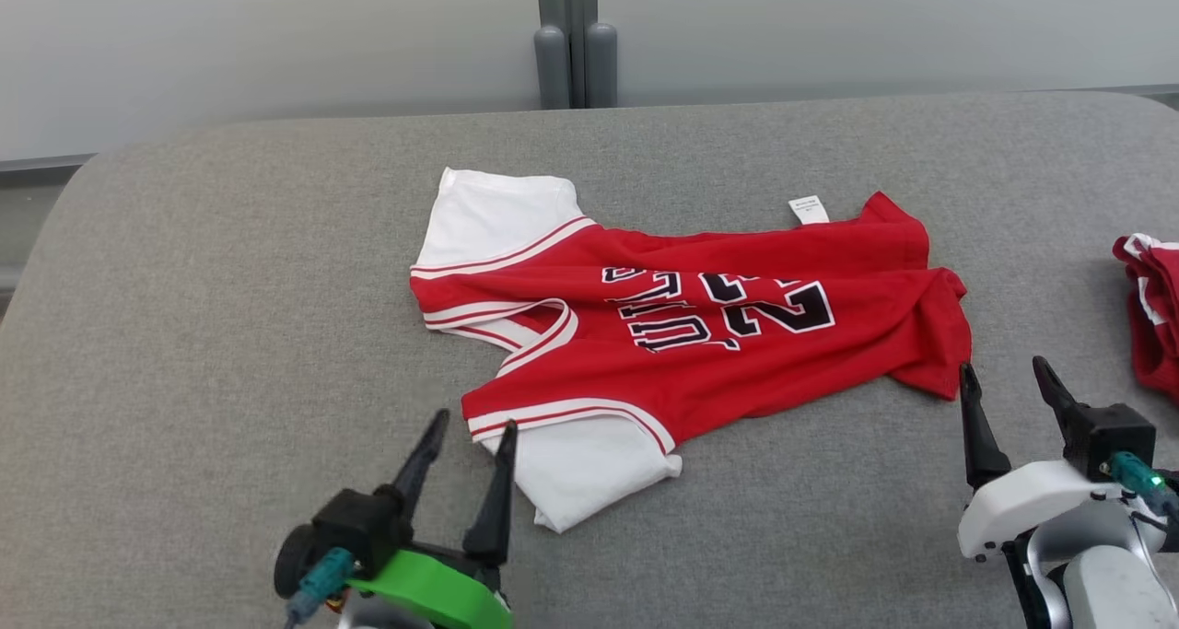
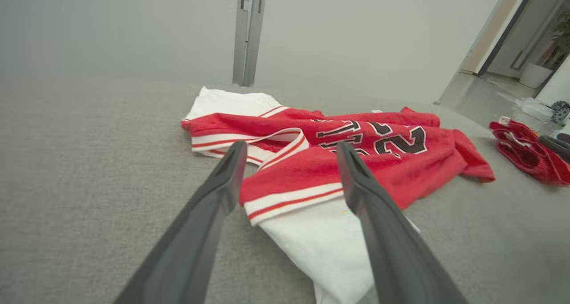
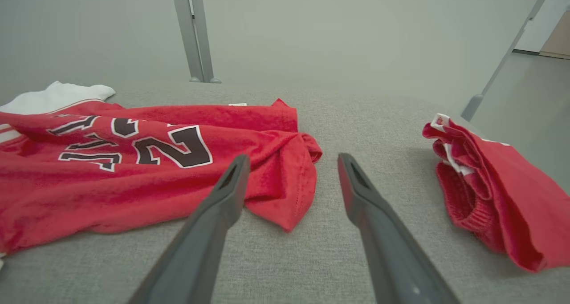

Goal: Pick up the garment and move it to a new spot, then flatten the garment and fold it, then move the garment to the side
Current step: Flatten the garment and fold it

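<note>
Garment (image 1: 700, 334) — between left pincer (image 1: 475, 419) and right pincer (image 1: 1002, 364)

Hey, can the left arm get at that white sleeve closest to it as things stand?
Probably yes. The left gripper sits right beside the near white sleeve of the jersey, jaws open. In the left wrist view the sleeve lies straight ahead, with nothing in between.

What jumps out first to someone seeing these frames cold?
A red basketball jersey with white sleeves and black lettering lies crumpled in the middle of the grey fabric surface. Both grippers stand open at its near edge: the left gripper by the near white sleeve, the right gripper by the red hem corner. A second bunched red garment sits at the surface's right edge.
</note>
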`<state>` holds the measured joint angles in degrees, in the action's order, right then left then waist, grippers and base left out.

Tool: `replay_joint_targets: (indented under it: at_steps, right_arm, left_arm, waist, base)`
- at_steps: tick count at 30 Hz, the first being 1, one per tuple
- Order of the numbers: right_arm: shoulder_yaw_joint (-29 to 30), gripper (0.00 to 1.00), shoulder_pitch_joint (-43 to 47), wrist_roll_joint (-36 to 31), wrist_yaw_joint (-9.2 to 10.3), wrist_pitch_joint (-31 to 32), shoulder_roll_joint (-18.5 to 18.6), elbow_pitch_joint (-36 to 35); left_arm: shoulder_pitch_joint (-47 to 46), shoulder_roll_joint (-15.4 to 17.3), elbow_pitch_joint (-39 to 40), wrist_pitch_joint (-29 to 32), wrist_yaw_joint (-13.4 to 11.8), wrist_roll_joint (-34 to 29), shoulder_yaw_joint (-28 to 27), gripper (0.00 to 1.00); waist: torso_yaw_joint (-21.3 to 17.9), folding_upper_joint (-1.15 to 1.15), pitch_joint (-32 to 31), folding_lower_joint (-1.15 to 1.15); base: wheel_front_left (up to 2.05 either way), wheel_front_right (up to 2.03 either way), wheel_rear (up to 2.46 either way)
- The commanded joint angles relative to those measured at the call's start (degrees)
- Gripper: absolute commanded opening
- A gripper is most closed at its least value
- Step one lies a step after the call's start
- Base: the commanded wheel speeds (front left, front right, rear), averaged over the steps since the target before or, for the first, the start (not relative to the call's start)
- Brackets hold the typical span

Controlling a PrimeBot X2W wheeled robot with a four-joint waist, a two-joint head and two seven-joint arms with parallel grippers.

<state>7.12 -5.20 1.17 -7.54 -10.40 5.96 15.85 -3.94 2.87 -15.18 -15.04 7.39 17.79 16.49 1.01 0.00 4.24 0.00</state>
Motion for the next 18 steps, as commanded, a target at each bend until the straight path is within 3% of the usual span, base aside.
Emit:
replay_joint_targets:
  at_steps: [1,6,12,18]
  right_arm:
    - [0.19,1.00,-1.02,1.00,0.12,1.53,0.80,1.29]
    - [0.25,1.00,-3.50,4.01,0.12,5.96,2.26,6.77]
    - [-0.37,1.00,-6.64,5.94,0.12,7.54,2.29,11.75]
    - [-0.82,1.00,-9.41,8.10,0.12,8.71,1.41,16.08]
  left_arm:
    - [-1.11,0.81,-1.31,-0.17,0.11,1.30,1.81,1.00]
    - [-3.28,1.14,-9.27,-0.13,0.12,6.54,9.79,1.00]
    - [-7.40,0.95,-18.27,1.68,0.13,10.37,13.71,1.00]
    - [-9.88,0.70,-21.07,1.58,0.13,14.83,18.07,1.00]
  waist:
    - [0.20,0.00,0.51,0.00]
    - [0.77,0.00,1.70,0.00]
    - [1.11,0.00,2.90,0.00]
    - [1.30,0.00,3.67,0.00]
  base:
    - [0.00,0.00,0.00]
    - [0.00,0.00,0.00]
    - [0.00,0.00,0.00]
    - [0.00,0.00,0.00]
